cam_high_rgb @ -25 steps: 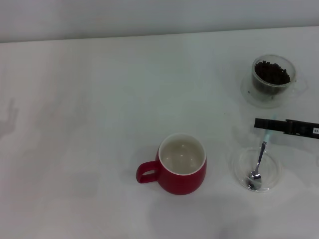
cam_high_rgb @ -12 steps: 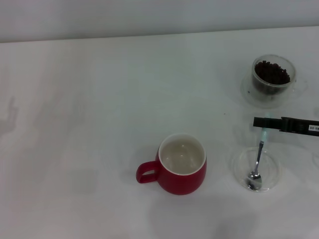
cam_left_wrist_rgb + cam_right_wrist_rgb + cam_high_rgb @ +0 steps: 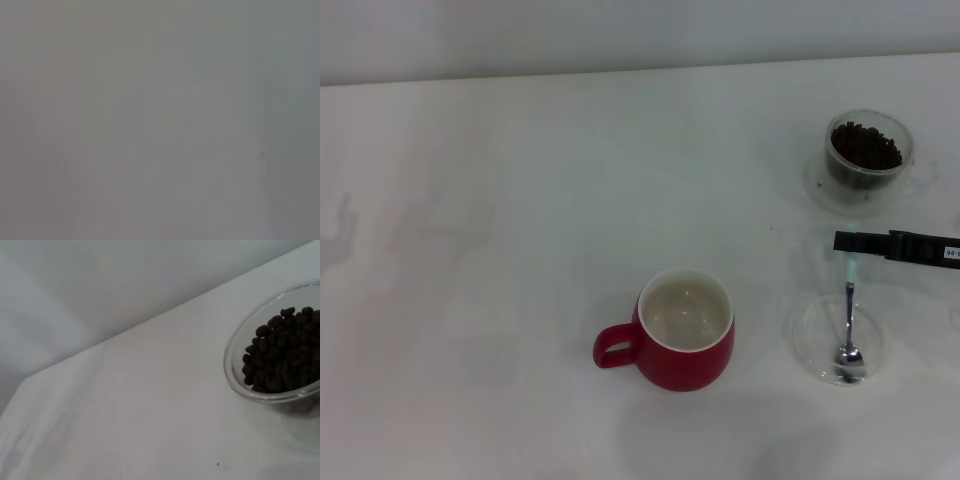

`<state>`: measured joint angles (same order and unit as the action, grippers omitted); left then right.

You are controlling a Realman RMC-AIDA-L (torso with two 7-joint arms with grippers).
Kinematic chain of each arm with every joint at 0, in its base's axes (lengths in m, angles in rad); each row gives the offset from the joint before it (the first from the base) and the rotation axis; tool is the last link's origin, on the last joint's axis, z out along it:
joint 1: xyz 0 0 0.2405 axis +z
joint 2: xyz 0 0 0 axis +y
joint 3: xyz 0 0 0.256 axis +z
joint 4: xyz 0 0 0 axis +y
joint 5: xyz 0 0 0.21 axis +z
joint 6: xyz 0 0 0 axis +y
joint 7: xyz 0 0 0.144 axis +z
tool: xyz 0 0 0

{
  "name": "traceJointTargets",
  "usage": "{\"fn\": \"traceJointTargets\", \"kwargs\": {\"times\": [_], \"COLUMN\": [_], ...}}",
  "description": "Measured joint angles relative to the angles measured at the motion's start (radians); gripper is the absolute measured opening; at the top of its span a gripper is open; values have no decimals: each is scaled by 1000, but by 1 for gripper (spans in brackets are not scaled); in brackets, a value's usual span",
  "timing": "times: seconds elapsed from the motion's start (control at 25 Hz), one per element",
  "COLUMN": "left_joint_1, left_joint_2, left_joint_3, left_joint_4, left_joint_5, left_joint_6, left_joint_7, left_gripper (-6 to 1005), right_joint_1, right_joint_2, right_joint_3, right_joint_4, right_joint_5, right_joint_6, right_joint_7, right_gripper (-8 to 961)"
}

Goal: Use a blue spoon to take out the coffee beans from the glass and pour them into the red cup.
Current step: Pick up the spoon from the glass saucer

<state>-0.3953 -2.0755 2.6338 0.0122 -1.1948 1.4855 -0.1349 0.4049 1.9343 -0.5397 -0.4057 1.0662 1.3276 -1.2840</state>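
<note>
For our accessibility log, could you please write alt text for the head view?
The right gripper, a black bar reaching in from the right, sits over the pale-blue handle of a metal teaspoon whose bowl lies in a shallow clear dish. Behind stands a clear glass of dark coffee beans; centre, an empty red mug, white inside, on a white table.

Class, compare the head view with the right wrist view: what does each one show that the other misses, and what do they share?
Only the head view shows the red cup, seemingly empty, the blue spoon with its bowl in the shallow clear dish, and the right gripper reaching in from the right edge at the spoon's handle. Only the right wrist view shows the individual beans up close. Both share the glass, the coffee beans filling it, and the white table.
</note>
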Motion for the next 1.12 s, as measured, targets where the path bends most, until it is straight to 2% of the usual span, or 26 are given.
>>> {"fn": "traceJointTargets", "kwargs": {"times": [0.44,0.76,1.12], "left_joint_1": [-12,-16,-19], "left_joint_2": [0,0,-2], "left_joint_3": [0,0,0], "left_joint_4": [-4,-2,-5], "left_joint_5": [-3,-3,-3], "left_joint_6": [-14,-25,-25], "left_joint_7": [0,0,0], "left_gripper": [568,568,568], "right_joint_1": [11,38,36], "right_joint_2": [-1,-3,-13], "right_joint_3": [3,-43,-40], "right_joint_4": [-5,2,2], "right_joint_5": [7,-6,-14], "right_joint_6": [15,5,7], "right_joint_7": [8,9,11], "right_gripper": [189,169,171]}}
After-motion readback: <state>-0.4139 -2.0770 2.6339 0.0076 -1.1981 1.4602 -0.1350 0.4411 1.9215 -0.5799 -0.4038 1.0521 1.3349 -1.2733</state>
